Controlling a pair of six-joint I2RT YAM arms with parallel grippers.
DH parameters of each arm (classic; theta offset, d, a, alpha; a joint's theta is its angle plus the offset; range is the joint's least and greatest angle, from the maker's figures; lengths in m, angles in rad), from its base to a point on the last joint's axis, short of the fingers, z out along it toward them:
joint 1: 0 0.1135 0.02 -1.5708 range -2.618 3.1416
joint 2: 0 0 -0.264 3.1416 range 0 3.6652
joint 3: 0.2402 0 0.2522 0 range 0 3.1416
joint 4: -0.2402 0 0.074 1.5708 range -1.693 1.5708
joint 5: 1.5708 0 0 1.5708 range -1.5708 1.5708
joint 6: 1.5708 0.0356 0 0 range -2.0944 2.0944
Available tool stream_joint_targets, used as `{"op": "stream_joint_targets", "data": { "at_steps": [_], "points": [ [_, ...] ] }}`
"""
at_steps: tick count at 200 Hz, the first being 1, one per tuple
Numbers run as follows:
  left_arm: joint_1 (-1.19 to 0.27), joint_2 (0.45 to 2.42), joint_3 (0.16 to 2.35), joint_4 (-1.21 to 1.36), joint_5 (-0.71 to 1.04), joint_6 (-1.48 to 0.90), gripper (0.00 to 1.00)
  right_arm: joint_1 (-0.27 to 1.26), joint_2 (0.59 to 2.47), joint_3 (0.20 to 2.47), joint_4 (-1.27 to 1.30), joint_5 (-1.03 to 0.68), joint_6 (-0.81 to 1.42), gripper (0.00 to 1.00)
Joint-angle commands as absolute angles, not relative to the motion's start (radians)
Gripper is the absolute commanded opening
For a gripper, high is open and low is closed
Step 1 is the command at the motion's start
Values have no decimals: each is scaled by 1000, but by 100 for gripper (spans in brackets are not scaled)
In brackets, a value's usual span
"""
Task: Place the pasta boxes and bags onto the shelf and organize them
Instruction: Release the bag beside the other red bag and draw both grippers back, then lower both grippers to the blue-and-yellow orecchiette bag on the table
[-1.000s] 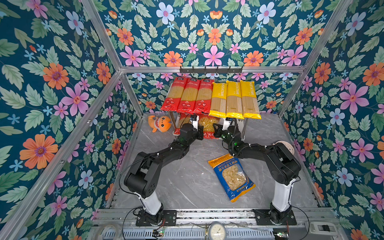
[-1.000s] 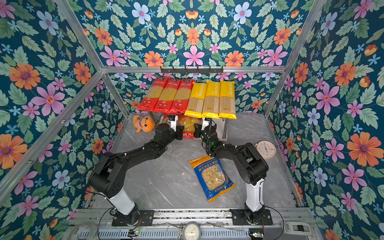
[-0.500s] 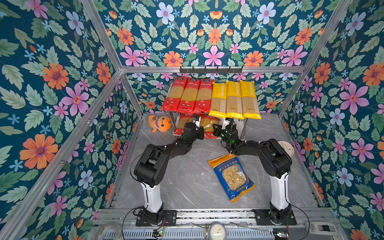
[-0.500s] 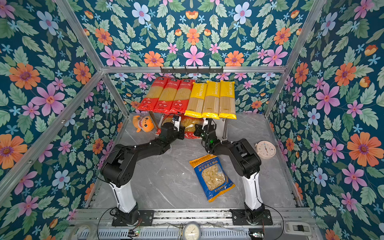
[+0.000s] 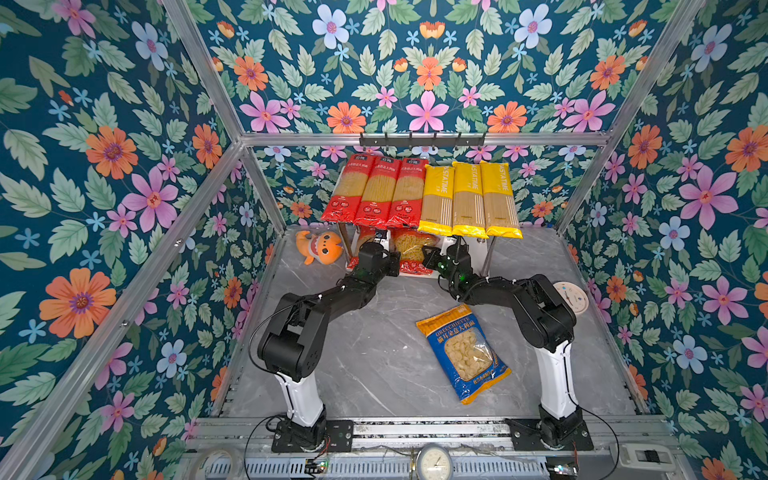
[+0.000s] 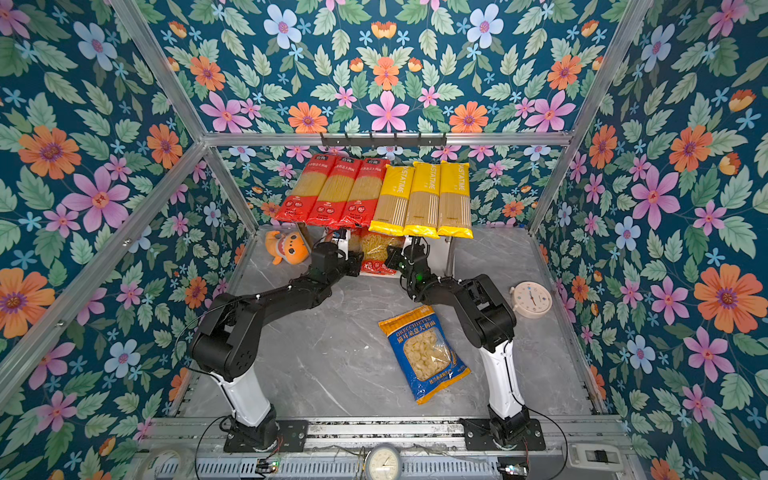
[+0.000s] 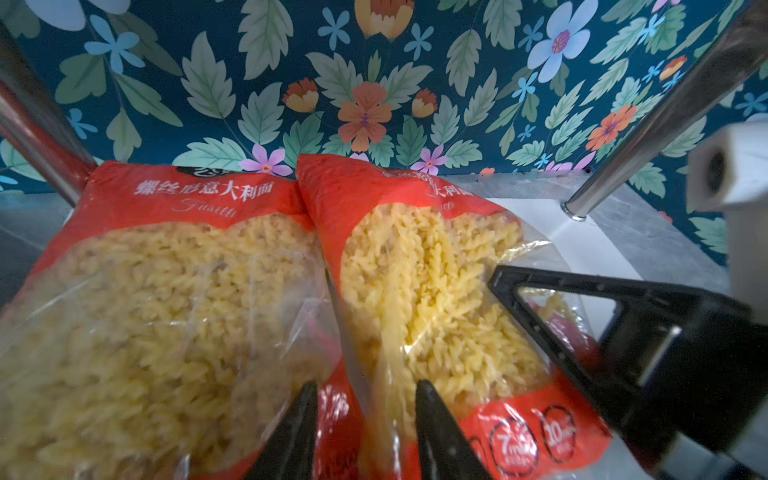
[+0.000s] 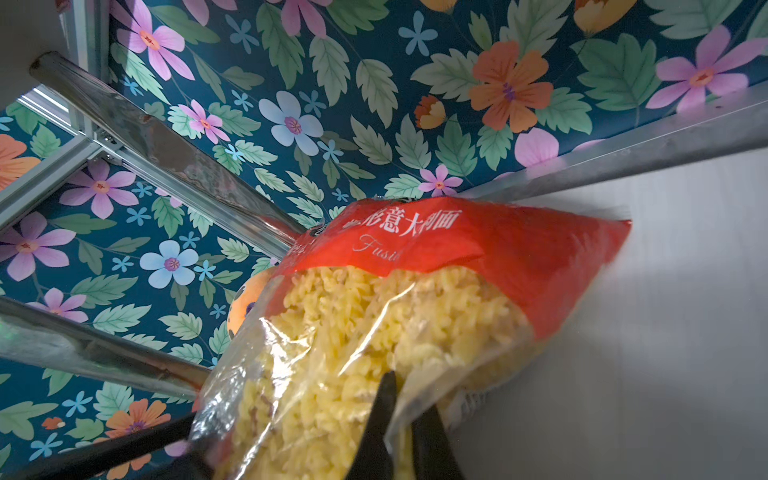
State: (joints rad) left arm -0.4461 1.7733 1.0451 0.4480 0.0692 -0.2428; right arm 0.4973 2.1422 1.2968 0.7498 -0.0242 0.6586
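Observation:
The shelf (image 5: 491,252) carries three red spaghetti packs (image 5: 378,193) and three yellow spaghetti packs (image 5: 469,199) on its top tier. Two red fusilli bags lie side by side on the lower white board (image 7: 573,249): the left bag (image 7: 158,291) and the right bag (image 7: 424,270). My left gripper (image 7: 366,390) stands open, its fingers on either side of the right bag's near edge. My right gripper (image 8: 405,409) is shut on that bag's clear film. In both top views the grippers (image 5: 392,266) (image 5: 430,257) meet at the lower tier's front. A blue-and-yellow bag (image 5: 463,353) lies on the table.
An orange plush toy (image 5: 320,247) sits left of the shelf. A white round clock (image 5: 571,297) lies by the right wall. A black hook rail (image 5: 422,139) runs along the back frame. Chrome legs (image 7: 648,124) flank the lower tier.
My left gripper's jaws have parted from the fusilli bag they were shut on. The right gripper stays shut on the bag, and both arms remain at the lower tier.

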Motion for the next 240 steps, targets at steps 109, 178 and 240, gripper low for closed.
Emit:
{"op": "stream_joint_targets", "data": {
  "at_steps": [109, 178, 240],
  "points": [
    [-563, 1330, 638, 470, 45, -486, 51, 498, 1828, 1014, 513, -151, 638, 62],
    [-903, 1244, 437, 468, -42, -756, 67, 527, 1381, 759, -60, -47, 617, 62],
    [-1089, 1282, 366, 553, -162, -930, 76, 360, 1164, 605, -278, -150, 635, 69]
  ]
}}
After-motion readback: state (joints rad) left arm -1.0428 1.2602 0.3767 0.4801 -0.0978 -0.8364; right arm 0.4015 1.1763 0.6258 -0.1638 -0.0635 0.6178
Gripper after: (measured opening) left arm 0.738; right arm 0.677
